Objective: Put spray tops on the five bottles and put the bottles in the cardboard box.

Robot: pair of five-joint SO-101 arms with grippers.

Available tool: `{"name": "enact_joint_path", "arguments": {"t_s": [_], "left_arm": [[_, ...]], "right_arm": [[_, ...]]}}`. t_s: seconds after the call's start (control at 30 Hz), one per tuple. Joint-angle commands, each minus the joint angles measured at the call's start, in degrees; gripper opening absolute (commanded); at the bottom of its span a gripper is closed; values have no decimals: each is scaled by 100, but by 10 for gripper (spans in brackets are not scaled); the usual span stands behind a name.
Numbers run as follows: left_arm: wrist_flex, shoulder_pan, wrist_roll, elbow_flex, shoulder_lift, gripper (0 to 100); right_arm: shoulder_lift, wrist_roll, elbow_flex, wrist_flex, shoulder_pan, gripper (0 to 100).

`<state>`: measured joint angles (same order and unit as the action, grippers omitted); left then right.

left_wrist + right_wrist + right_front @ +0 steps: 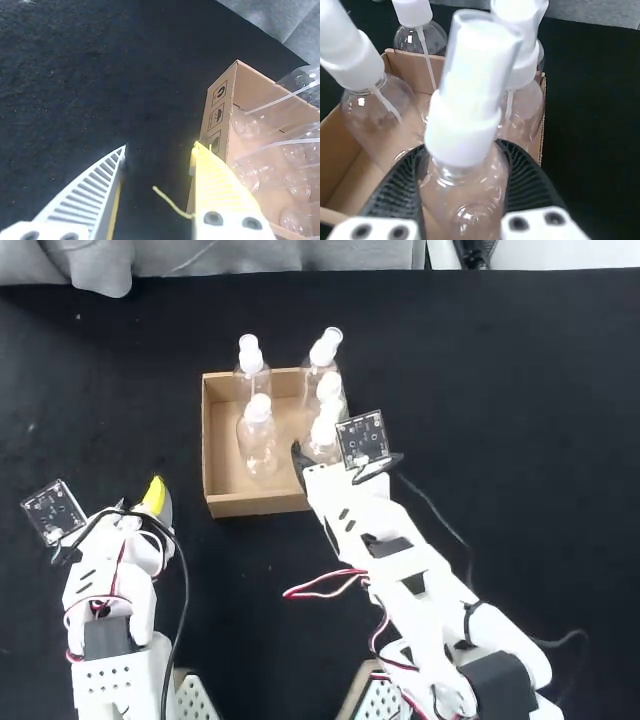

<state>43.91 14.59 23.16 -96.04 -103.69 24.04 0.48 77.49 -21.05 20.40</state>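
Right wrist view: ribbed black fingers (395, 195) pinch clear plastic bottle (465, 190); left gripper (159, 147) spread.

Black cloth (520, 390) covers the table beneath and on all sides of the left gripper (143, 502) and right gripper (318, 450). Grey fabric (250, 254) lies well beyond both, along the far edge, with a bunched fold (100, 265) ahead of the left gripper. A white surface (560, 252) lies far ahead of the right gripper.

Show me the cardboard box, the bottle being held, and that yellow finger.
cardboard box (250, 504): high view, on its front wall.
held bottle (465, 192): right wrist view, on its clear body.
yellow finger (220, 192): left wrist view, on its ribbed face.
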Motion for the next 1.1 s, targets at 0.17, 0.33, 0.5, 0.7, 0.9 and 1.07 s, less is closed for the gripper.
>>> {"name": "enact_joint_path", "arguments": {"t_s": [0.17,0.33,0.5,0.7,0.9,1.07], "left_arm": [[35,31,-18,-145,-79,191],[35,22,-18,-145,-79,191],[35,22,-18,-145,-79,191],[35,22,-18,-145,-79,191],[35,22,-18,-145,-79,191],[44,22,-18,-145,-79,191]], "right_arm": [[4,44,-4,-149,-123,120],[4,53,-4,-149,-123,122],[4,53,-4,-149,-123,122],[13,62,66,-149,-123,210],[22,62,101,-149,-97,342],[31,62,110,-149,-97,345]]}}
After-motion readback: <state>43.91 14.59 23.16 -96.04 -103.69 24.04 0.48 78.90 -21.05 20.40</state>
